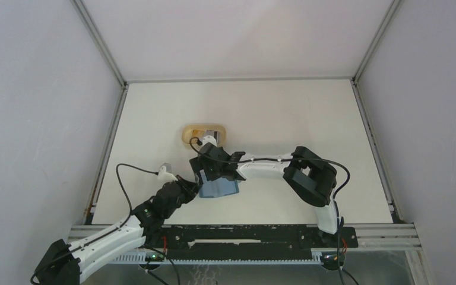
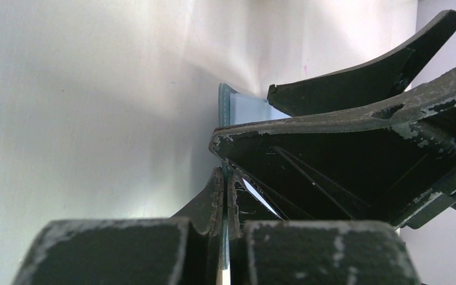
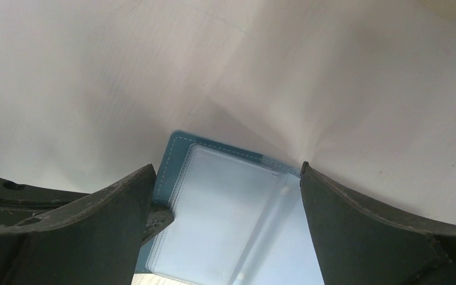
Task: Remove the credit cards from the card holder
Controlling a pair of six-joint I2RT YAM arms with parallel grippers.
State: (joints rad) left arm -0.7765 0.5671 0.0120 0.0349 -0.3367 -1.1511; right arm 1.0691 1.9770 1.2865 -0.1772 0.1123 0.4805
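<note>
Card holder [image 1: 219,189], open at its clear sleeves, left of worktop [image 1: 285,113] centre. Left claw [image 2: 224,178] pinches its edge, right claw [image 3: 227,168] spread over it. Sleeve contents: I cannot tell. Tan dish [image 1: 203,132] at its 12 o'clock.

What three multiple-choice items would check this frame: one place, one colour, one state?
1. In the top view, the tan dish lies where relative to the card holder?
A. beyond it, farther back
B. in front of it, nearer
C. directly to its right

2. The card holder's cover is:
A. red
B. teal-blue
C. black

3. The left gripper has its jaws:
A. wide open, holding nothing
B. shut on the dish
C. shut on the card holder's edge

Key:
1 A, the top view shows the dish beyond the holder.
2 B, the right wrist view shows a teal stitched border.
3 C, the left wrist view shows both jaws pressed on the thin blue edge.
</note>
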